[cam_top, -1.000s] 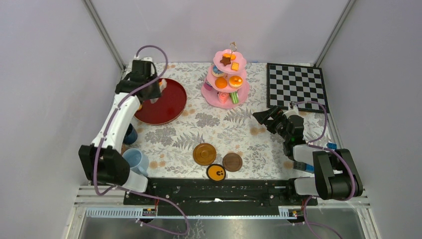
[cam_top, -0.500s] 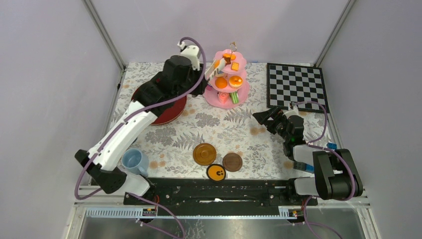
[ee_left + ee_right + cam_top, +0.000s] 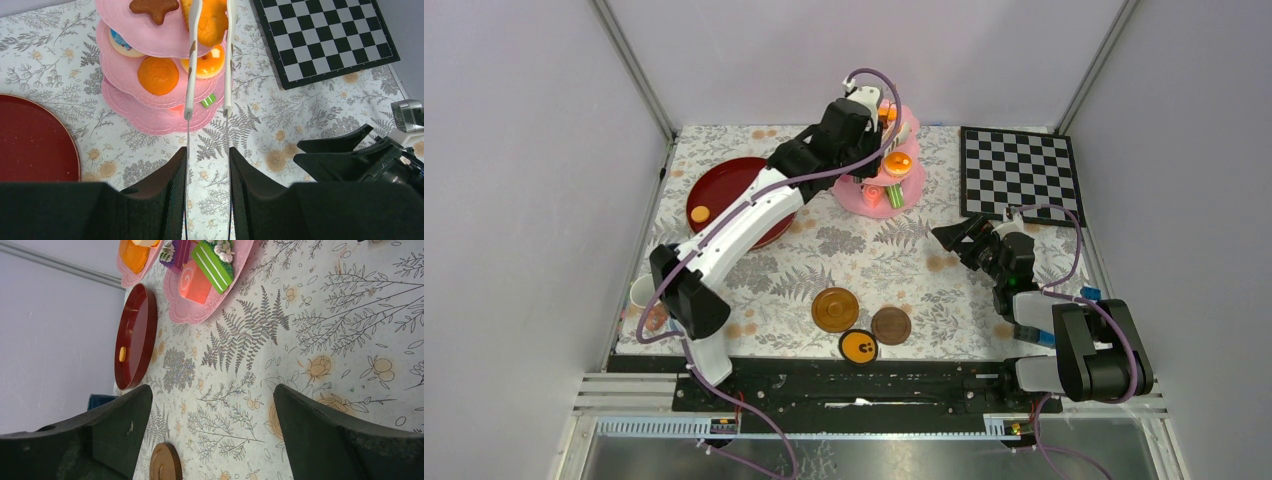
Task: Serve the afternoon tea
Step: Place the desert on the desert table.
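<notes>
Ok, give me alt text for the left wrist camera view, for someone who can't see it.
White tongs held in the left fingers grip an orange pastry above the top tier of a pink stand, beside a brown star biscuit. A chessboard lies to the right and a red plate to the left, on a floral cloth.

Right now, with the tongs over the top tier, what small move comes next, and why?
Probably open the left jaws to let the tongs release the orange pastry. Their arms hold it above the top tier of the cake stand.
</notes>
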Robot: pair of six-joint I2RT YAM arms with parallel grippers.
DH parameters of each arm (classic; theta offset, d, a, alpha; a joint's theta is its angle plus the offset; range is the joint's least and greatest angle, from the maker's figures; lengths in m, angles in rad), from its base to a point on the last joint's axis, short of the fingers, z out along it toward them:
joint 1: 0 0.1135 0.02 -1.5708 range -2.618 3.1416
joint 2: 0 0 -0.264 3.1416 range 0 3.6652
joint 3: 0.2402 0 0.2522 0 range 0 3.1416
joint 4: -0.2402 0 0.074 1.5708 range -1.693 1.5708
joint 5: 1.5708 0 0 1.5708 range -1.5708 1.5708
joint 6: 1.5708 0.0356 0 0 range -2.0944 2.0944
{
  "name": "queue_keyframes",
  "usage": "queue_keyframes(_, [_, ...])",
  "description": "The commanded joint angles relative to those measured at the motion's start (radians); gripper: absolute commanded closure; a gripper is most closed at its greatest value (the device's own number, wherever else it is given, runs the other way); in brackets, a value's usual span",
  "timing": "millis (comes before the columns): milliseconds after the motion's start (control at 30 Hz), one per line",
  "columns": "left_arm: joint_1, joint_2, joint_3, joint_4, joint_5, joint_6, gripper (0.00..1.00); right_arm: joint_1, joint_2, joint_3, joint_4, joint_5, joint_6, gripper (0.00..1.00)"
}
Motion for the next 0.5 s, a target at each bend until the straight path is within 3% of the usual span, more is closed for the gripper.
queue_keyframes(0, [-0.003, 0.014, 0.087, 0.091, -0.031, 0.014, 0.79, -0.004, -0.014, -0.002, 0.044, 0.005, -0.001, 0.02])
queue_keyframes(467, [-0.002, 0.124, 0.207, 0.057, -0.088, 0.06, 0.75, -0.004, -0.009, -0.001, 0.049, 0.002, 0.0, 0.02])
